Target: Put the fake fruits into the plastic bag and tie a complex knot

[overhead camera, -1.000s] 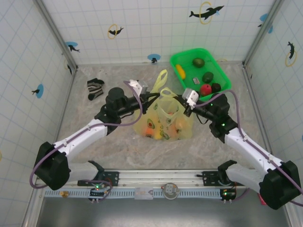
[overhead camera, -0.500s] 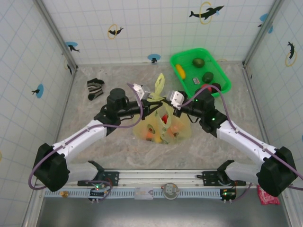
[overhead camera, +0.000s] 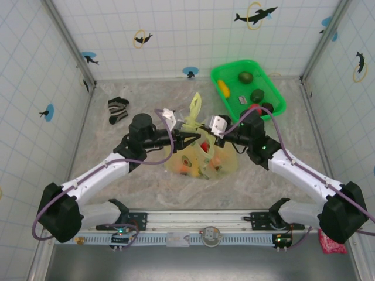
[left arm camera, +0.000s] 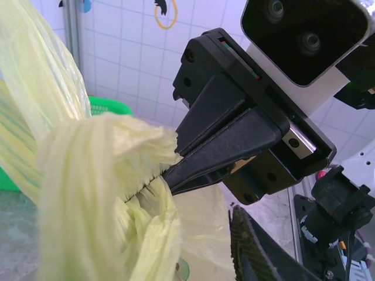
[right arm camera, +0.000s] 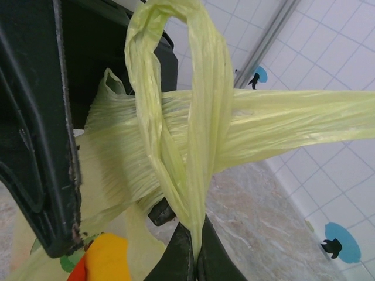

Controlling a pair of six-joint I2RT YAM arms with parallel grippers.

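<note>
1. The plastic bag (overhead camera: 202,161) sits on the tabletop (overhead camera: 153,194) directly beneath the tips of both tools. Its pale-yellow handles are drawn up into the gap where the tips meet.
2. One free handle loop (overhead camera: 195,108) stands up just beyond the tips, on the far side from the arm bases.
3. Fake fruits (overhead camera: 186,166) show through the thin film as orange and red shapes, lying below the tips and slightly to their near side.
4. In the right wrist view a narrow handle strip (right arm camera: 196,105) wraps over a wide flat band (right arm camera: 281,126), crossing just above that tool's own fingertips. An orange fruit (right arm camera: 102,260) sits lower left of them.
5. The right tool (overhead camera: 206,139) has its jaws pressed fully together, pinching the bunched plastic of a bag handle. The left wrist view shows the same pinch (left arm camera: 171,174).
6. The left tool (overhead camera: 190,139) meets the right tool nearly tip to tip, with bag plastic bunched against it. One finger (left arm camera: 258,252) shows, and I cannot tell how far this tool is open, but it is not gripping the plastic.
7. The green basket (overhead camera: 218,75) lies beyond the right tool, well apart, with five more fruits in it.
8. A striped sock (overhead camera: 117,109) lies beyond and to the left of the left tool.
</note>
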